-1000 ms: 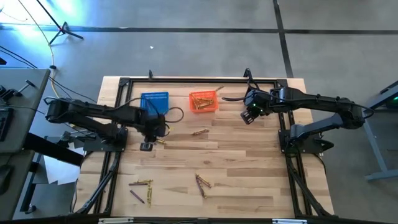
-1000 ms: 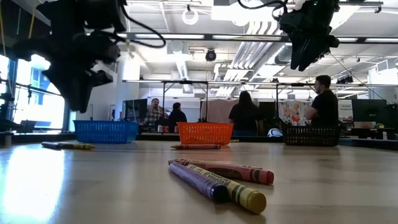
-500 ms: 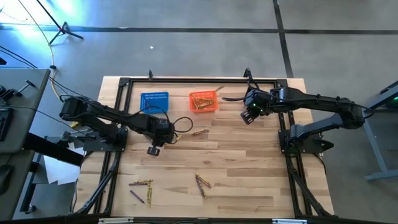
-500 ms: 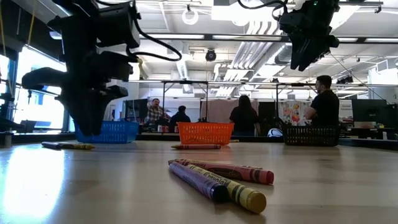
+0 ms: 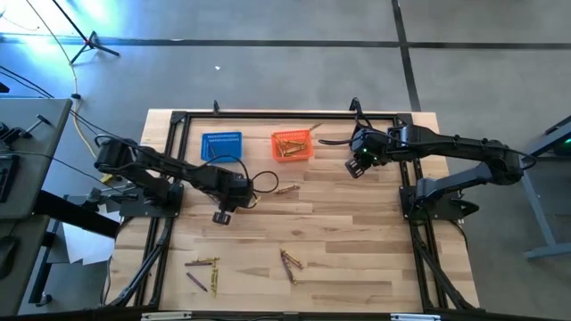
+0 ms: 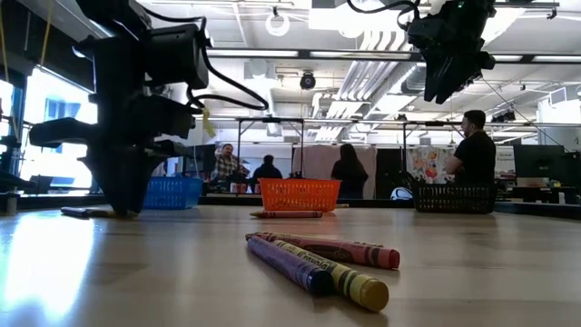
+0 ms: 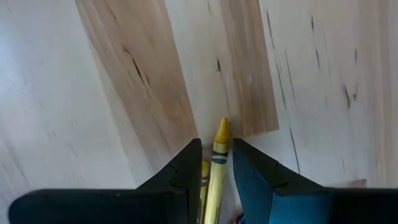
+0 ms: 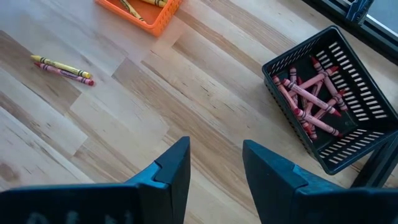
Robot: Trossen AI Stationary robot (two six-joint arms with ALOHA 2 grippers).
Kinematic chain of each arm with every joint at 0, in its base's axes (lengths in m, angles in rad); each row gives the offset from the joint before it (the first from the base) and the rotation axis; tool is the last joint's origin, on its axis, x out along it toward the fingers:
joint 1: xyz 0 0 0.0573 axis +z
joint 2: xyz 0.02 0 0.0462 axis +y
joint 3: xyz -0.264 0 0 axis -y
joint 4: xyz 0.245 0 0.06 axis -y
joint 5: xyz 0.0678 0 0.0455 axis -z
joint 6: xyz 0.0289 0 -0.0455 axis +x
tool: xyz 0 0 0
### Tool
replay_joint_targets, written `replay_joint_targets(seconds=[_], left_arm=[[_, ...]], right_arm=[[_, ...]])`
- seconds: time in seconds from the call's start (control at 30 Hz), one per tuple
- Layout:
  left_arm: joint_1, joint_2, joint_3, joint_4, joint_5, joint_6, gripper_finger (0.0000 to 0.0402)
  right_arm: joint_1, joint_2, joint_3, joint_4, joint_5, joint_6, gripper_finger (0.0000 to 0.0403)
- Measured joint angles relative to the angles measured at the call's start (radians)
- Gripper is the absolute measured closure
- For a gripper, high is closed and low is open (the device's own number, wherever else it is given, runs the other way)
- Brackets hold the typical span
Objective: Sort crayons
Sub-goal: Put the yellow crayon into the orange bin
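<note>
The wooden table (image 5: 357,241) fills the middle of the high view, its near edge cut off by the frame. The left arm reaches across it toward the centre, and the left gripper (image 5: 219,217) hangs low over the boards in front of the blue basket (image 5: 221,145). In the left wrist view its fingers (image 7: 186,171) are open around a yellow crayon (image 7: 217,163), whose pointed tip juts out past them; a second yellow strip shows between the fingers, possibly another crayon, though too little of it is visible to be sure. In the low view this gripper hides part of the blue basket.

The right arm waits at the far right of the table, its right gripper (image 5: 359,166) raised beside the orange basket (image 5: 292,145), fingers (image 8: 171,171) spread apart and holding nothing. Its body hides the black basket (image 8: 333,102) from above; the right wrist view shows that basket holding reddish-pink crayons (image 8: 308,96).

The orange basket holds yellow crayons (image 5: 290,146). Loose crayons lie on the boards: a pair near the centre (image 5: 287,189), a small bunch toward the near edge (image 5: 290,262), and a few at the near left (image 5: 203,266), too small there to tell their colours. People stand in the room behind.
</note>
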Motion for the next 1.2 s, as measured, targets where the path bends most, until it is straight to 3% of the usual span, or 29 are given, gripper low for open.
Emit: replay_joint_targets(seconds=[1.2], left_arm=[[0.001, 0.037, 0.0, 0.013, 0.048, -0.026, 0.0334]], right_arm=[[0.0, 0.0, 0.0, 0.001, 0.0, 0.0, 0.0269]])
